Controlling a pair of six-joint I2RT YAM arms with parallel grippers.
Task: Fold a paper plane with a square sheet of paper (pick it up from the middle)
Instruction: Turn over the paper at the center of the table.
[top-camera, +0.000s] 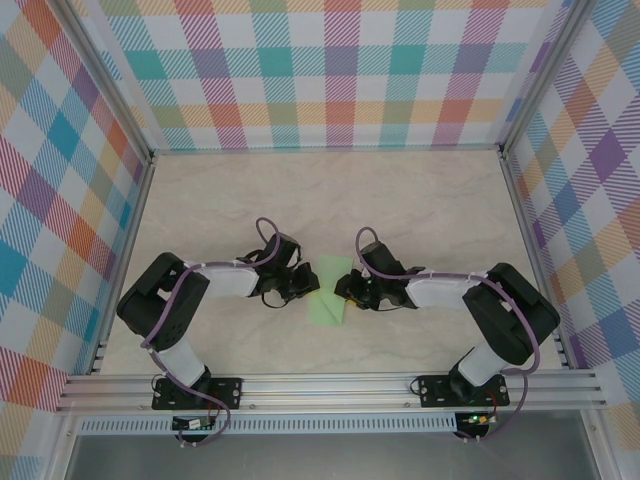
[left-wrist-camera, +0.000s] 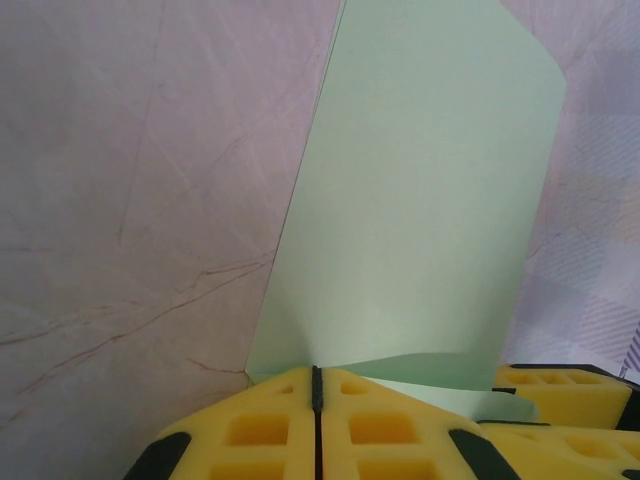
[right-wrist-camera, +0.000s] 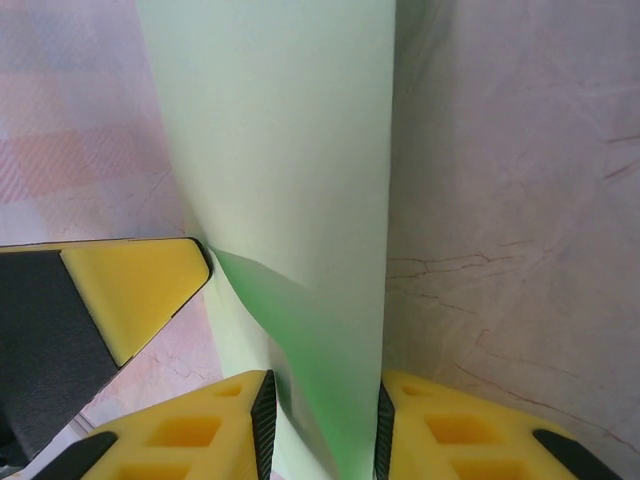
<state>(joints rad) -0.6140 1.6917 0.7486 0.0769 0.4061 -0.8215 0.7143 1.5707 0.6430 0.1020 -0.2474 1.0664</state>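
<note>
left pincer (left-wrist-camera: 316, 375) tight, right pincer (right-wrist-camera: 323, 392) narrow

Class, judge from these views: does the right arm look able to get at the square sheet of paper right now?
Likely yes. The square sheet of paper runs between the fingers of the right end effector, with nothing blocking it. Whether it clamps is unclear. The left end effector pinches the sheet too.

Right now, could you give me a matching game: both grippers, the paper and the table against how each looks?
1 left gripper
2 right gripper
3 square sheet of paper
4 table

A pale marbled surface
B pale green, curling upward
C jaws pressed together on the paper's edge
D jaws apart, curled paper filling the gap

Pairs: 1-C, 2-D, 3-B, 4-A
</note>
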